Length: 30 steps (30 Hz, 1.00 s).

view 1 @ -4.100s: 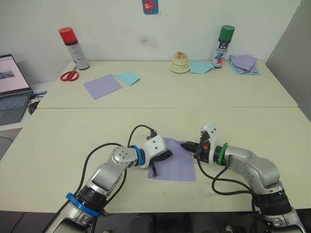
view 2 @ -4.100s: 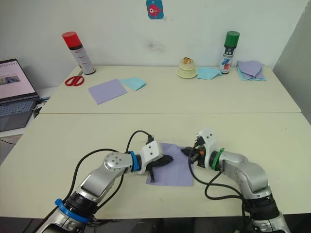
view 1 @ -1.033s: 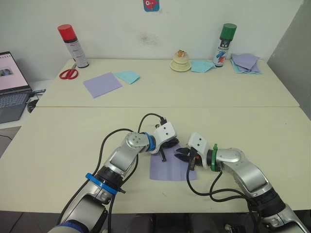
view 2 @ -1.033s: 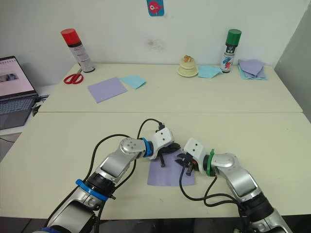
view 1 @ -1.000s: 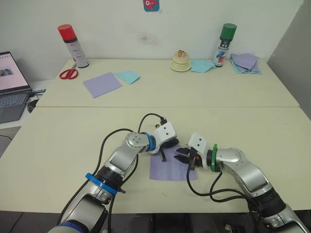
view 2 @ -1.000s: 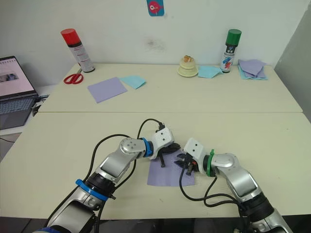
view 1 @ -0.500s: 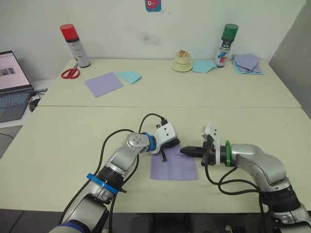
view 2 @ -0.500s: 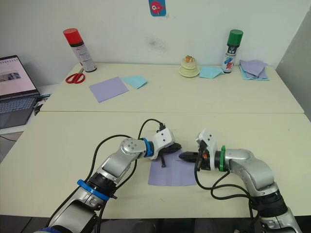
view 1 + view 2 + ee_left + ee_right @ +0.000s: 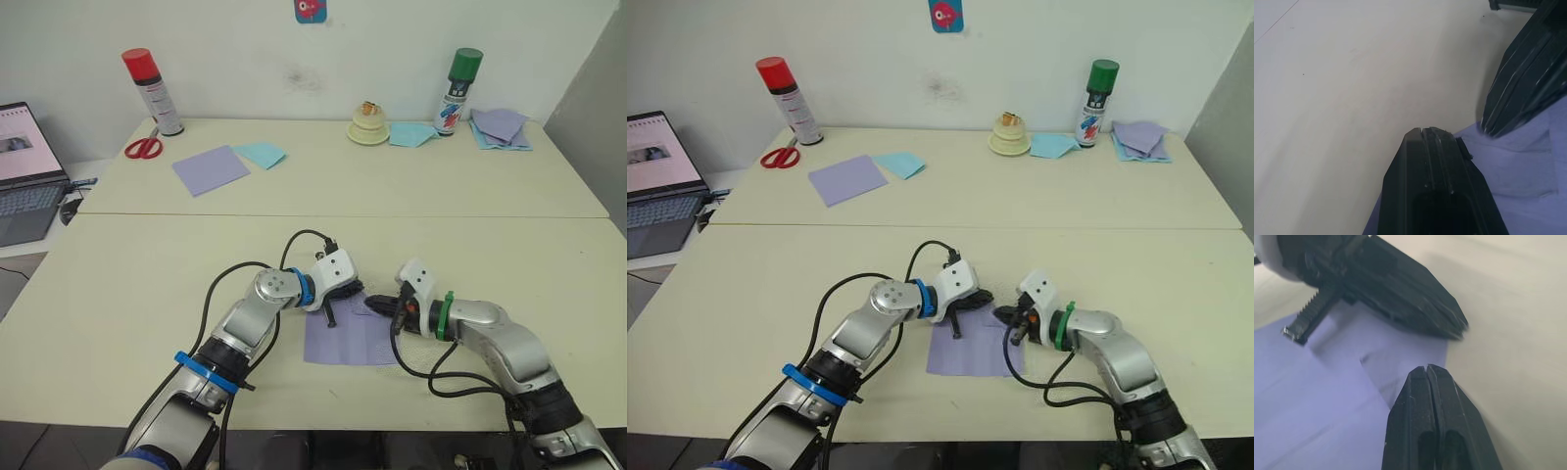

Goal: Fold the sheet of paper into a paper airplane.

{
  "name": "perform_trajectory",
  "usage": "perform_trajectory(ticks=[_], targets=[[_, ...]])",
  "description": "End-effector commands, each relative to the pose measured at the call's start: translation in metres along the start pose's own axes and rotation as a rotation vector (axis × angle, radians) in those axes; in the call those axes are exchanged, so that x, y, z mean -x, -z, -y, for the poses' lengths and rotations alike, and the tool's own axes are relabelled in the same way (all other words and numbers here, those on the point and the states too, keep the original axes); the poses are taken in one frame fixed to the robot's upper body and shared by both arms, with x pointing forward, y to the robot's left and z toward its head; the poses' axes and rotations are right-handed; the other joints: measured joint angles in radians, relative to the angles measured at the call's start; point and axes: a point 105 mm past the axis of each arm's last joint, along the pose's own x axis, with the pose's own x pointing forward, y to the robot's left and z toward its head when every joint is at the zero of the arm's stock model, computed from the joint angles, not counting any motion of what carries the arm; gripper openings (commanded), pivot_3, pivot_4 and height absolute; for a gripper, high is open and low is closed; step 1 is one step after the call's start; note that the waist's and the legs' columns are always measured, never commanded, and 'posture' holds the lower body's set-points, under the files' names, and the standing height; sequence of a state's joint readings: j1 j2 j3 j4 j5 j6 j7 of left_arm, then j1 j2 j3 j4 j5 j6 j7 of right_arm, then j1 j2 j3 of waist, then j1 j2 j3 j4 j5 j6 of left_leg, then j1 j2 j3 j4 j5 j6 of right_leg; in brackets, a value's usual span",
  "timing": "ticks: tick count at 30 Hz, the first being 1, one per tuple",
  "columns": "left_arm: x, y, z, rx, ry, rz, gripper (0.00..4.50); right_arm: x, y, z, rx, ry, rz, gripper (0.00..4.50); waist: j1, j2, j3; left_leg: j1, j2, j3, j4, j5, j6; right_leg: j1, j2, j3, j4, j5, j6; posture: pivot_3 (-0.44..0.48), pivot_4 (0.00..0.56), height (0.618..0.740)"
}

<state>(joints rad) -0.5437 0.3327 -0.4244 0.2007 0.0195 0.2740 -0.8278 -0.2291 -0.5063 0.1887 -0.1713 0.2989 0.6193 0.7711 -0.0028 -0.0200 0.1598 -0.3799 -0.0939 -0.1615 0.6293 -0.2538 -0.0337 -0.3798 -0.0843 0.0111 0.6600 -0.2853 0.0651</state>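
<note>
Pinning looks to be the purpose of both arms: the sheet of paper (image 9: 351, 339) lies flat on the near table (image 9: 127, 294), close to its near edge and about centre, with both claws meeting at its far edge. The left gripper (image 9: 345, 292) has its two black fingers pressed together with nothing between them, tip resting on the far-left part of the sheet, apparently to hold it against sliding. The right gripper (image 9: 376, 305) comes in from the right, fingers likewise pressed together and gripping nothing, tip at the far-right corner, where a small flap is turned over. Judged: the closed tip serves as a blunt creasing tool, so the fold is at an early stage. Sheet is thin, matte, lavender, roughly rectangular, with faint crease lines; it should slide easily on the smooth pale tabletop. Finger faces are ribbed hard black plastic. On the far table: to the left, a smooth lavender square (image 9: 208, 169) touching a light blue sheet (image 9: 260, 154), red-handled scissors (image 9: 143, 148) and a red-capped spray can (image 9: 149, 91); to the right, a cream cake-like ornament (image 9: 366, 125), a green-capped spray can (image 9: 455, 91) and a stack of purple and blue sheets (image 9: 499, 127). Laptop (image 9: 27, 176) sits far left.
</note>
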Motion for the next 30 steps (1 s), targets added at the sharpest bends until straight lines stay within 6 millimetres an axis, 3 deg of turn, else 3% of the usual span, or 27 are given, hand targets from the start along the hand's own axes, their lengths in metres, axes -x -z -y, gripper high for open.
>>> perform_trajectory(ticks=[1,4,9,12,18,26,30], targets=[[0.0,0.026,0.009,0.03,0.029,-0.09,0.0,0.015,0.021,0.003,-0.043,0.016,-0.07,0.03,0.0,0.0,-0.001,0.0,0.0,0.0,0.0,0.0,0.0,0.0,0.0,0.0,0.0,0.0,0.0,0.0,0.15,0.74],[-0.001,0.025,0.009,0.037,0.028,-0.084,0.0,0.02,0.019,0.002,-0.05,0.019,-0.041,0.03,0.0,0.0,-0.001,0.001,0.0,0.0,0.0,0.0,0.0,0.001,0.0,0.0,0.0,0.0,0.0,0.0,0.15,0.74],[0.0,0.025,0.009,0.042,0.03,-0.082,0.0,0.02,-0.019,-0.004,0.01,-0.006,0.146,0.03,0.0,0.0,-0.001,0.0,0.0,0.0,0.0,0.0,0.0,0.001,0.0,0.0,0.0,0.0,0.0,0.0,0.15,0.74],[0.0,0.025,0.009,0.038,0.033,-0.083,0.0,0.012,-0.028,-0.008,0.08,-0.023,0.175,0.03,-0.001,0.0,-0.001,0.0,0.001,0.0,0.0,0.0,0.0,0.0,0.0,0.0,0.0,0.0,0.0,0.0,0.15,0.74],[-0.001,0.022,0.008,0.031,0.031,-0.075,0.0,-0.012,-0.006,-0.016,0.12,-0.045,0.047,0.03,-0.001,0.0,-0.001,0.0,0.0,0.0,0.0,0.0,0.0,0.0,0.001,0.0,0.0,0.0,0.0,0.0,0.15,0.74],[0.002,-0.027,0.005,0.123,0.022,0.141,0.0,-0.02,0.003,-0.009,0.114,-0.009,0.013,0.03,-0.001,0.0,-0.001,0.0,0.0,0.0,0.0,0.001,-0.002,0.0,0.001,0.0,0.001,0.0,0.0,0.0,0.15,0.74],[0.0,-0.008,0.011,0.135,0.034,0.045,0.0,-0.023,0.002,-0.009,0.117,-0.009,0.017,0.03,-0.005,0.0,-0.001,0.0,0.001,0.0,0.001,0.001,-0.002,0.0,0.001,0.001,0.002,0.0,0.0,0.0,0.15,0.74]])
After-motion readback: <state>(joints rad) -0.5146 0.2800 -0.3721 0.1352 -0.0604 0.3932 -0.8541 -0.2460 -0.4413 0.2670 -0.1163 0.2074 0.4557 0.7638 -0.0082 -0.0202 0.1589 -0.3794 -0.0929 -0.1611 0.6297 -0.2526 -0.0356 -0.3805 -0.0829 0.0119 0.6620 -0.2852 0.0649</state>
